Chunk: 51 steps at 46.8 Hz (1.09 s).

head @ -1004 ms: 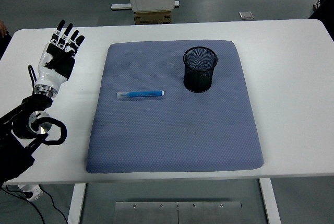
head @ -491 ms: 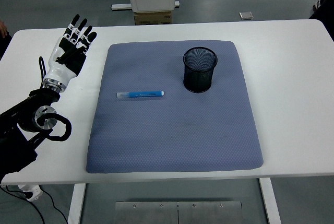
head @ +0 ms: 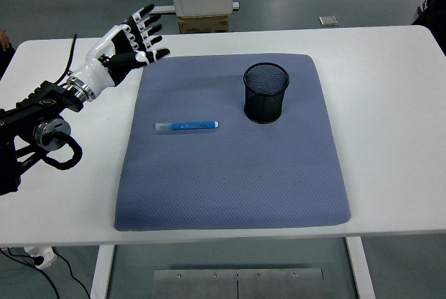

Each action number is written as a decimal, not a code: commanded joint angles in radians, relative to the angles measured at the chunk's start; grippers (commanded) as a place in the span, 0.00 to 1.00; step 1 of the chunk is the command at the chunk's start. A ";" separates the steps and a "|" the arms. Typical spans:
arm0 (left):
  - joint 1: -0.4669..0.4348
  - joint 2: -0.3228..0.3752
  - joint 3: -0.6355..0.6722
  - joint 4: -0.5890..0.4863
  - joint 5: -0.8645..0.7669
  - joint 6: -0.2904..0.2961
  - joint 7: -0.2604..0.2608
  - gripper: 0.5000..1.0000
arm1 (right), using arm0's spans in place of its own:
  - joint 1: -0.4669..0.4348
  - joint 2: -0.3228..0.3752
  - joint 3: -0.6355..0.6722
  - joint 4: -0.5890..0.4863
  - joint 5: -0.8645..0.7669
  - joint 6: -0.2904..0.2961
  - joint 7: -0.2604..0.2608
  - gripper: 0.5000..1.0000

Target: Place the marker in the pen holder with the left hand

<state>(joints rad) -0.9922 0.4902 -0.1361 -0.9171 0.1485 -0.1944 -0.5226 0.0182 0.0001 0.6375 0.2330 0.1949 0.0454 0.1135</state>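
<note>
I have the left hand [head: 132, 37] up over the far left corner of the grey mat [head: 230, 173], fingers spread and holding nothing. The blue marker [head: 188, 126] lies flat on the mat, nearer me than the hand and well apart from it. The mesh pen holder [head: 265, 92] stands upright to the marker's right. I judge this the approach step: next I need to bring the hand down over the marker and close on its barrel.
</note>
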 commanded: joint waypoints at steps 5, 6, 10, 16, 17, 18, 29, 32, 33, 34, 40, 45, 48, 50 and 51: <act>-0.016 0.017 0.096 -0.019 0.101 0.000 0.003 1.00 | 0.000 0.000 0.001 0.000 0.000 0.001 0.000 1.00; -0.019 0.021 0.102 -0.019 0.106 0.000 0.003 1.00 | 0.000 0.000 -0.001 0.000 0.000 0.001 0.000 1.00; -0.046 0.039 0.153 -0.040 0.120 0.000 0.003 1.00 | 0.000 0.000 -0.001 0.000 0.000 0.001 0.000 1.00; -0.086 0.053 0.219 -0.045 0.175 0.001 0.003 1.00 | 0.000 0.000 0.001 0.000 0.000 0.001 0.000 1.00; -0.091 0.054 0.227 -0.045 0.192 0.003 0.003 1.00 | 0.000 0.000 -0.001 0.000 0.000 0.001 0.000 1.00; -0.094 0.056 0.233 -0.045 0.207 0.003 0.003 1.00 | 0.000 0.000 0.001 0.000 0.000 -0.001 0.000 1.00; -0.137 0.083 0.263 -0.045 0.409 0.018 0.003 1.00 | 0.000 0.000 0.001 0.000 0.000 0.001 0.000 1.00; -0.146 0.090 0.266 -0.045 0.451 0.015 0.003 1.00 | 0.000 0.000 0.001 0.000 0.000 -0.001 0.000 1.00; -0.148 0.091 0.266 -0.045 0.466 0.015 0.003 1.00 | 0.000 0.000 0.001 0.000 0.000 0.001 0.000 1.00; -0.148 0.091 0.266 -0.045 0.467 0.015 0.003 1.00 | 0.000 0.000 0.001 0.000 0.000 0.001 0.000 1.00; -0.158 0.091 0.266 -0.039 0.588 0.015 0.003 1.00 | 0.000 0.000 0.001 0.000 0.000 0.001 0.000 1.00; -0.171 0.090 0.266 -0.037 0.626 0.013 0.003 1.00 | 0.000 0.000 0.001 0.000 0.000 0.001 0.000 1.00; -0.187 0.088 0.268 -0.037 0.651 0.012 0.003 1.00 | 0.000 0.000 0.001 0.000 0.000 0.001 0.000 1.00; -0.192 0.087 0.271 -0.037 0.663 0.012 0.003 1.00 | 0.000 0.000 0.001 0.000 0.000 0.001 0.000 1.00; -0.192 0.087 0.271 -0.037 0.663 0.012 0.003 1.00 | 0.000 0.000 0.001 0.000 0.000 0.001 0.000 1.00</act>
<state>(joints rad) -1.1816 0.5776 0.1334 -0.9538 0.8050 -0.1822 -0.5200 0.0179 0.0000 0.6378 0.2331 0.1948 0.0459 0.1135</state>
